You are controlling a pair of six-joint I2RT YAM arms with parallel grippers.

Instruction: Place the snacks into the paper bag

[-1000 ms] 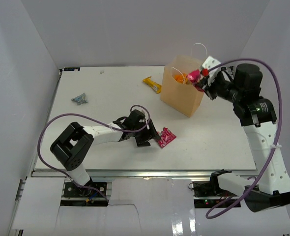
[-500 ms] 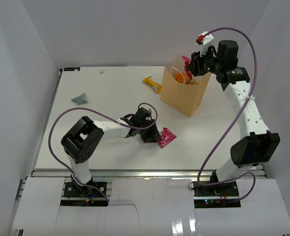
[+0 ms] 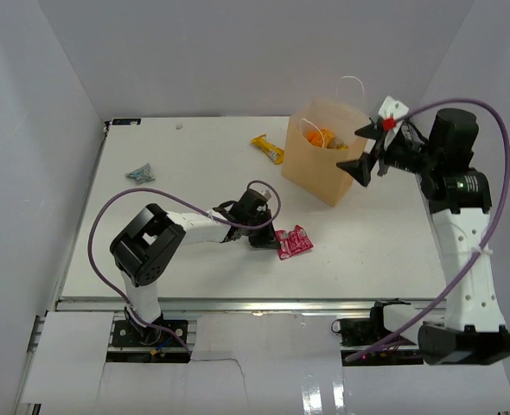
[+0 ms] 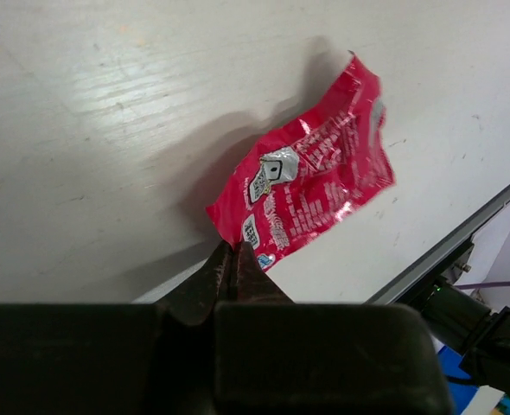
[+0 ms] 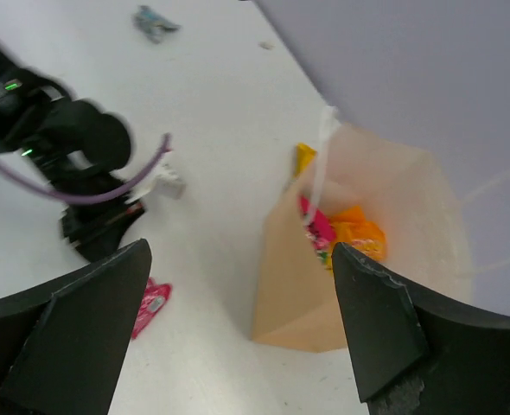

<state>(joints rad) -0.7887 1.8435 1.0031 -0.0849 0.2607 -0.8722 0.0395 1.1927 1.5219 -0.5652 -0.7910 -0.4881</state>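
Three snacks lie out on the bench (image 3: 194,164): a red packet (image 3: 294,243) near the middle of the near edge, a yellow bar (image 3: 268,149) just left of the paper bag (image 3: 320,173), and a grey-blue packet (image 3: 140,174) by the left edge. The bag stands upright toward the far right corner with its mouth open. An orange packet (image 3: 326,137) and a pink packet (image 5: 314,226) are inside.

The left gripper (image 3: 270,240) is down at bench level, jaws clenched. In the wrist view the tips meet on one corner of the red packet. It looks like a pinch on that corner only, with the rest of the packet sticking out past the tips. A shadow under it hints it is partly off the surface, not certain.

The right gripper (image 3: 360,150) hangs beside the bag's right side at mouth height, jaws spread wide, nothing between them.

Key relation: the red packet runs from the left gripper's tips toward the right edge, its long axis roughly along the near edge and a bit slanted. The bag is well apart from it, off toward the far right corner. The left arm is the nearer one and is already on the packet.

Likely step: picking up the red packet. The next move is a handover to the right gripper. The corner grip is thin, so the packet may dangle or slip. The right gripper sits close to the mouth and could make the drop.
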